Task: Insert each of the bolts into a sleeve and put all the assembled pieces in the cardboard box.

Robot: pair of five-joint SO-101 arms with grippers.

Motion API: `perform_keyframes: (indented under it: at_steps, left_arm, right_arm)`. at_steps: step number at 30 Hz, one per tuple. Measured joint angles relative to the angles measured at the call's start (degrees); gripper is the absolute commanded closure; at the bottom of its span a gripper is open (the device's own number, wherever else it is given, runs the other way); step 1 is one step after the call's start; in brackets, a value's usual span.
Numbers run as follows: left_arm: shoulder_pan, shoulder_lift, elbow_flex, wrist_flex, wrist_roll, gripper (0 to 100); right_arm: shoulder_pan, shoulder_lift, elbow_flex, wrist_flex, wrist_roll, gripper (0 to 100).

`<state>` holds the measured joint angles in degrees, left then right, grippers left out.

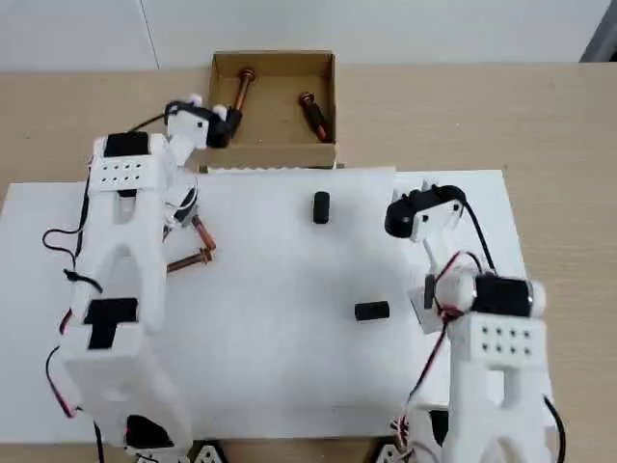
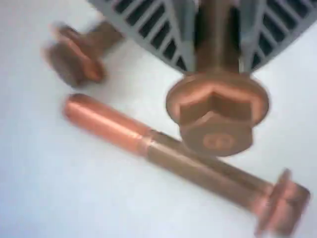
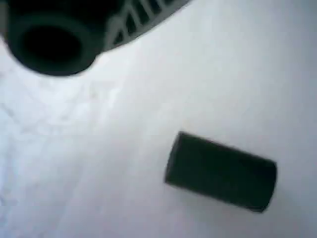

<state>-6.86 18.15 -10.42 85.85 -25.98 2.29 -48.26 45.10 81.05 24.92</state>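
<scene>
My left gripper point(image 2: 218, 54) is shut on a copper bolt point(image 2: 217, 114) whose hex head faces the camera. It hangs just above the white sheet. A second bolt point(image 2: 168, 158) lies under it, and a third bolt point(image 2: 79, 57) lies a little farther off. In the high view the loose bolts point(image 1: 202, 236) point(image 1: 188, 260) lie beside the left arm's gripper point(image 1: 183, 207). My right gripper point(image 3: 64, 29) is shut on a black sleeve point(image 3: 52, 42) with its bore facing the camera. Another sleeve point(image 3: 220, 171) point(image 1: 371, 311) lies on the sheet close by. A third sleeve point(image 1: 321, 207) lies near the cardboard box point(image 1: 273, 145).
The box holds two assembled pieces point(image 1: 243, 92) point(image 1: 314, 113). A white sheet point(image 1: 280, 367) covers the wooden table, and both arm bases stand at its front edge. Cables trail along the left arm.
</scene>
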Motion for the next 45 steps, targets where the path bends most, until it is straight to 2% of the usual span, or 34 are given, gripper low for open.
perform_keyframes:
  at_steps: [5,13,17,19,25,29,34,40,45]
  left_arm:
    - [1.49,-9.14,0.0,1.76,0.0,99]
    - [7.65,-20.84,0.0,9.23,-0.26,99]
    - [10.73,-24.7,0.18,9.67,-0.09,100]
    - [12.4,-26.81,2.29,9.05,2.29,100]
    - [15.12,-37.19,13.8,2.29,13.98,100]
    - [15.91,-47.03,25.76,-3.52,14.68,100]
    - [15.91,-60.84,42.02,-16.26,15.12,100]
    - [15.91,-74.46,59.96,-31.56,16.7,100]
    - [15.91,-81.05,68.48,-36.04,27.78,99]
  right_arm:
    - [-0.26,-11.96,0.18,4.84,0.0,99.5]
    - [-0.26,-23.91,2.11,5.8,-0.26,99.6]
    - [-0.35,-29.63,3.25,5.8,-6.15,99.6]
    - [-0.35,-32.79,5.1,5.36,-9.14,99.6]
    - [-0.35,-42.37,14.24,0.97,-11.6,99.6]
    - [-0.35,-50.73,21.45,-2.11,-11.69,99.6]
    - [-1.05,-54.59,28.4,-6.51,-11.69,99.6]
    - [-7.65,-54.51,34.29,-13.71,-11.87,99.6]
    - [-15.21,-54.51,40.26,-23.3,-15.91,99.6]
